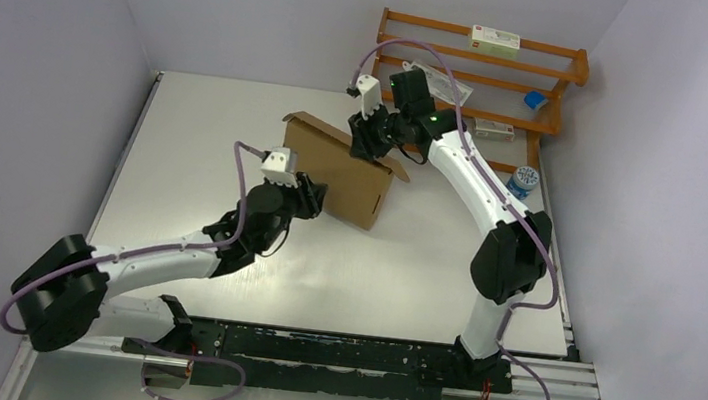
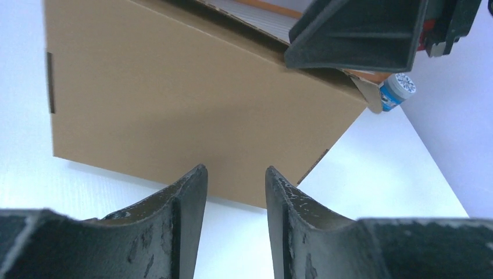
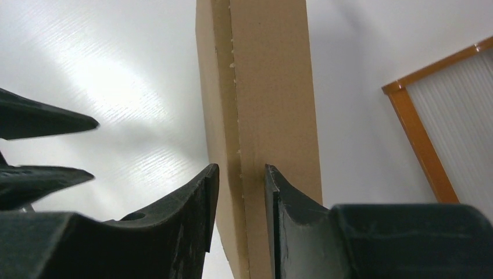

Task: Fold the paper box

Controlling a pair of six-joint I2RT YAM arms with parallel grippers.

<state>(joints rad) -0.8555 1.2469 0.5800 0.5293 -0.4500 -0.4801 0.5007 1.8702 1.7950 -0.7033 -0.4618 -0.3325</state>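
Note:
The paper box is plain brown cardboard and stands on edge at mid-table, with a small flap sticking out at its upper right. My right gripper sits on its top edge. In the right wrist view its jaws straddle the cardboard edge but don't pinch it yet. My left gripper is open and empty, just short of the box's near face. In the left wrist view the gap between its fingers shows only cardboard and table.
An orange wooden rack stands at the back right with a white carton and a blue item on it. A blue-capped bottle stands by the table's right edge. Walls close both sides.

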